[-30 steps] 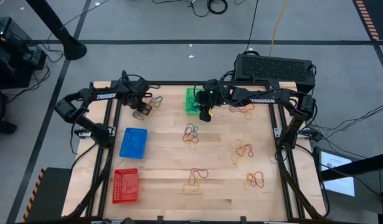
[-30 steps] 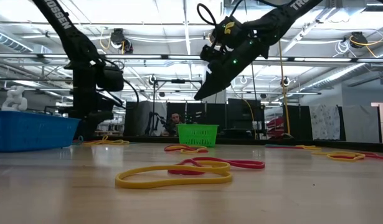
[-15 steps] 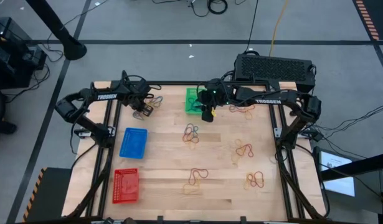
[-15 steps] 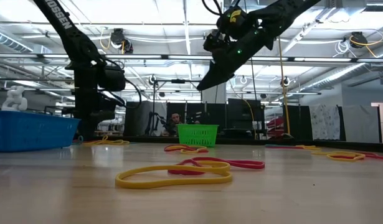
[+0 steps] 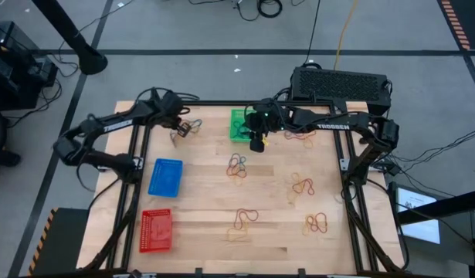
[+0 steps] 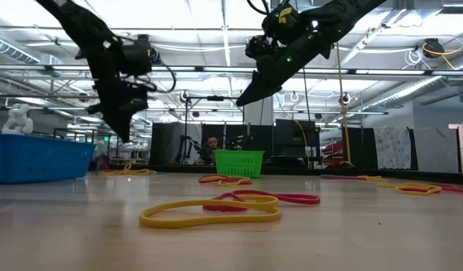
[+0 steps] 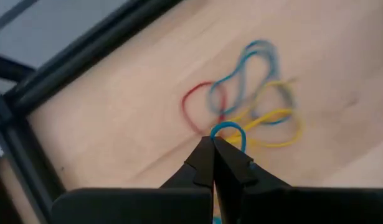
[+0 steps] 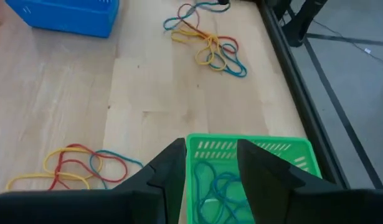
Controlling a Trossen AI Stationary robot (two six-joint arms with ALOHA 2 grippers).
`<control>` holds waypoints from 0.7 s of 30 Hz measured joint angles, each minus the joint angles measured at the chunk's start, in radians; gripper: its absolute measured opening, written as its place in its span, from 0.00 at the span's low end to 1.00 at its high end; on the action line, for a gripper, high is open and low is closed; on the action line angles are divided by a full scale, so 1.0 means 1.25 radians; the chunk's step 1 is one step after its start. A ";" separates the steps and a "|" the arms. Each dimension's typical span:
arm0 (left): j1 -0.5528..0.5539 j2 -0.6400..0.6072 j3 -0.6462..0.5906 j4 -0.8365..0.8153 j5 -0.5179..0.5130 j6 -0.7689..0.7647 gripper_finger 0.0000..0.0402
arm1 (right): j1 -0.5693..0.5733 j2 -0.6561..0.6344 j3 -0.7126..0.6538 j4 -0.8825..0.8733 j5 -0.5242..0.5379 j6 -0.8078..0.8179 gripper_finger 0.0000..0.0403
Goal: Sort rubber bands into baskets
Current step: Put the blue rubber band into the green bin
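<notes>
Left wrist view shows the left gripper (image 7: 213,146) pressed together on a blue rubber band (image 7: 228,132), which loops out just past the fingertips. Beneath it a tangle of rubber bands (image 7: 253,102) in red, blue and yellow lies on the wooden table (image 7: 116,118), near the black frame rail.

From above, the right gripper (image 5: 255,144) hangs at the edge of the green basket (image 5: 239,125), its fingers (image 8: 172,168) spread apart over blue bands inside. White lettering on the right arm probably reads TROSSEN, though it is small.

The blue basket (image 5: 165,177) and red basket (image 5: 156,230) sit near the table's left side. More band clusters (image 5: 237,165) lie scattered across the table's middle and right.
</notes>
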 joint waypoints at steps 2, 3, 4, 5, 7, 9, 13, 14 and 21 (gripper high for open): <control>-0.020 -0.034 0.000 0.012 0.018 0.000 0.01 | 0.003 0.001 0.000 -0.002 0.000 -0.009 0.34; -0.031 -0.052 0.000 0.021 0.025 -0.001 0.01 | 0.004 0.002 0.000 -0.001 0.000 -0.015 0.34; -0.041 -0.069 0.000 0.031 0.027 -0.001 0.01 | 0.005 0.002 0.000 0.002 -0.001 -0.018 0.34; -0.053 -0.083 0.000 0.040 0.027 -0.001 0.01 | 0.007 0.002 0.000 0.009 -0.001 -0.019 0.34; -0.076 -0.111 0.000 0.059 0.027 -0.003 0.01 | 0.010 0.002 0.000 0.033 -0.002 -0.015 0.34; -0.101 -0.134 0.000 0.088 0.027 -0.008 0.01 | 0.013 0.003 0.000 0.064 -0.015 -0.001 0.34; -0.158 -0.159 0.000 0.147 0.073 -0.008 0.00 | 0.022 0.014 0.000 0.112 -0.046 0.004 0.34; -0.175 -0.159 0.000 0.167 0.091 -0.009 0.00 | 0.024 0.017 0.000 0.125 -0.046 0.004 0.34; -0.304 -0.134 0.001 0.284 0.126 -0.022 0.00 | 0.034 0.059 0.000 0.261 -0.047 0.044 0.34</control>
